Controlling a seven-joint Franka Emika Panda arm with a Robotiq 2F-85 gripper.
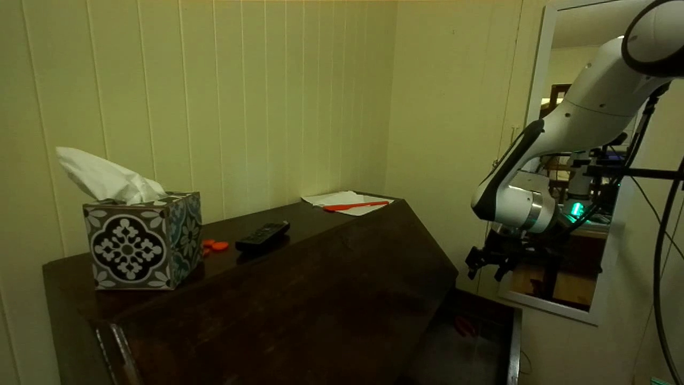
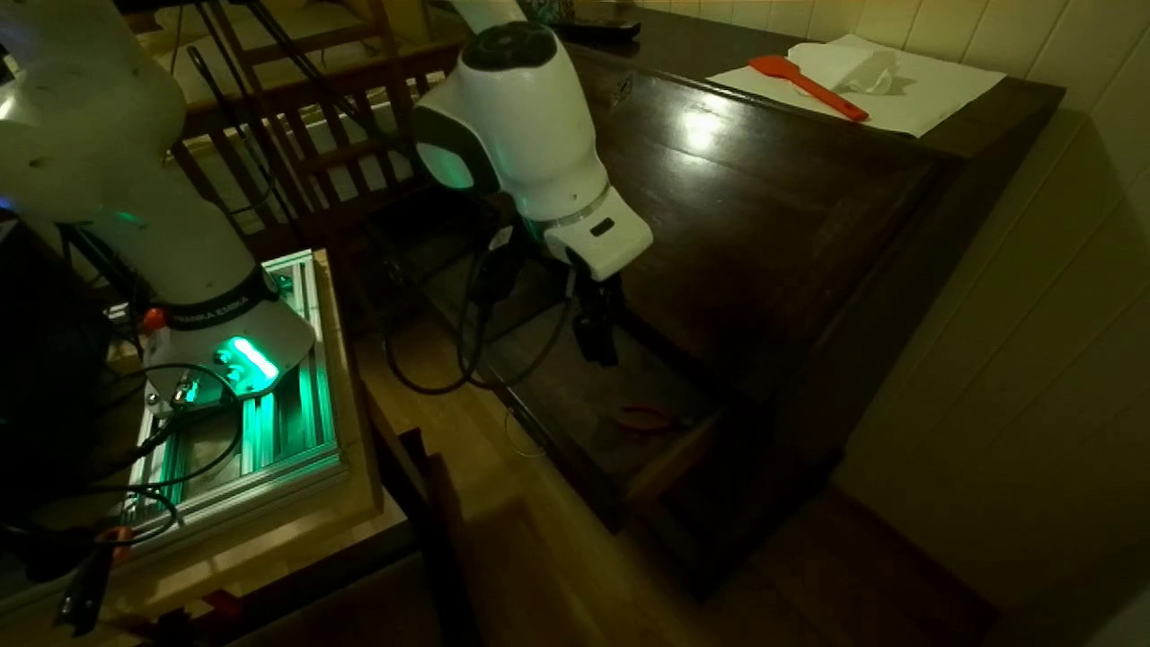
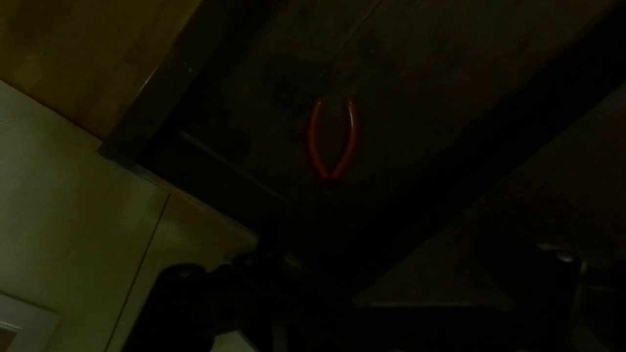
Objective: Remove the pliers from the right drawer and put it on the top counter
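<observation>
The pliers [image 3: 313,139] are located inside the right drawer [image 1: 516,345], laid flat on its bottom near the side board. Slim, smooth red handles are seen, bowed apart and joined at the pivot; in the wrist view their free ends are pointed toward the top. Head is dark, lost in shadow; whether the side board is touched by it cannot be told. Handles are also picked out in both exterior views, small and dim.

The end effector [image 1: 485,277] is held over the drawer, above the pliers and apart from them. Its fingers are spread wide, as seen in the wrist view, and directed downward in an exterior view.

Edges: drawer is pulled out, bounded by front board, side board and the dark front of the desk [image 1: 309,220]. Past the front board, wooden floor [image 3: 93,49] is shown in the wrist view; past the side board, the room wall [image 3: 63,195]. A black cable [image 2: 429,393] is looped from the arm [image 2: 548,135] across the drawer's front edge.

Open room: drawer is open upward around the pliers. On the desk, a bare strip is seen between the remote [image 1: 262,236] and the white paper [image 2: 952,85], on which a red spatula [image 2: 813,87] is laid. The tissue box [image 1: 131,248] and orange pieces [image 1: 219,246] are placed past the remote.
</observation>
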